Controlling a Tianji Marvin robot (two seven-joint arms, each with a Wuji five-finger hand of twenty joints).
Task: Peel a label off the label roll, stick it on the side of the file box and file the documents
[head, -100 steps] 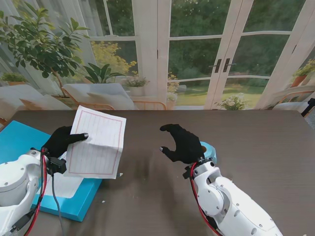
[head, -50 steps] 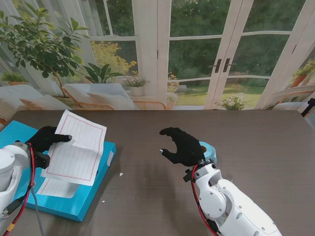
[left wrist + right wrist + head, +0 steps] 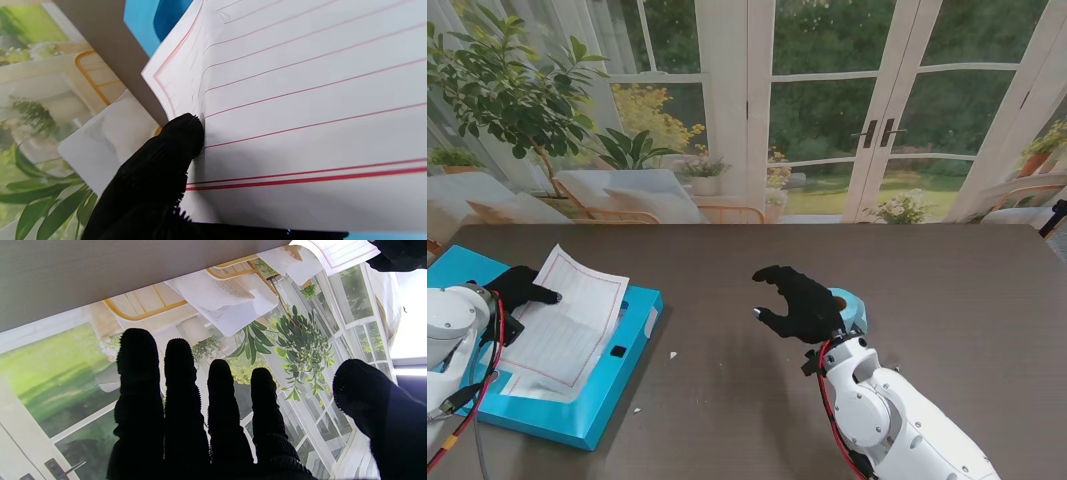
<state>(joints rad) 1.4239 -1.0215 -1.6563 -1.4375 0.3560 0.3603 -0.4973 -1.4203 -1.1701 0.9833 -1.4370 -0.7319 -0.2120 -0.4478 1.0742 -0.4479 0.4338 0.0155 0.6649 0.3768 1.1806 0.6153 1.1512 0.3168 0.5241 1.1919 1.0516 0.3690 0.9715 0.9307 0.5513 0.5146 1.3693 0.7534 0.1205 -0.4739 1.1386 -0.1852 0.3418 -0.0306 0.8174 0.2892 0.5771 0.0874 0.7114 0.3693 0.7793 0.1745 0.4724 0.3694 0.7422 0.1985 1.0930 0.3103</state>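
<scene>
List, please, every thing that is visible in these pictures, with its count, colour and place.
file box: one, blue, lying open on the table's left, near me.
lined paper: one sheet in the hand, white with red lines, over the file box; more white paper under it.
label roll: one, light blue, behind the right hand, mostly hidden.
table: one, dark brown.
left hand: black glove, holding the lined paper.
right hand: black glove, open, above the table's middle.
</scene>
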